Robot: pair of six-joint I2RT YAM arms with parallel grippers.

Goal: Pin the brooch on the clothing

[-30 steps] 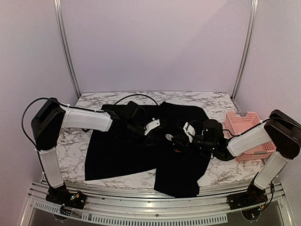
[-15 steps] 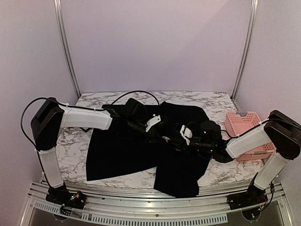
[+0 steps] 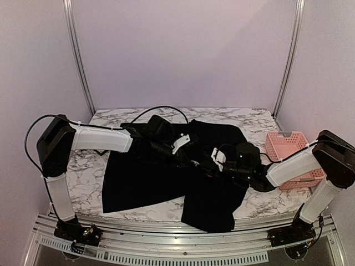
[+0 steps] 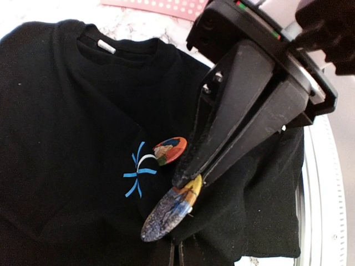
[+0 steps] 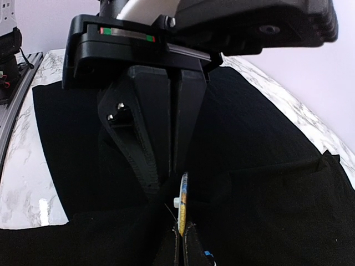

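Observation:
The black T-shirt [image 3: 138, 177] lies spread on the marble table, and its light-blue starburst [image 4: 138, 172] shows in the left wrist view. My right gripper [image 3: 209, 164] is shut on a blue-and-yellow oval brooch [image 4: 166, 213], seen edge-on in the right wrist view [image 5: 183, 191], with its pin side against the cloth. My left gripper [image 3: 191, 158] is shut on a raised fold of the T-shirt [image 4: 66, 111] right beside the brooch. The two grippers' tips nearly touch. An orange round brooch [image 4: 170, 150] sits on the shirt next to the starburst.
A pink plastic basket [image 3: 291, 158] stands at the right edge of the table, behind my right arm. The shirt's lower part hangs over the table's near edge [image 3: 166, 213]. Metal frame posts [image 3: 77, 61] stand at the back corners.
The grippers, already close a second ago, are now slightly closer together over the shirt's middle. The left gripper barely moved, and the right gripper brought the brooch up to the pinched fold.

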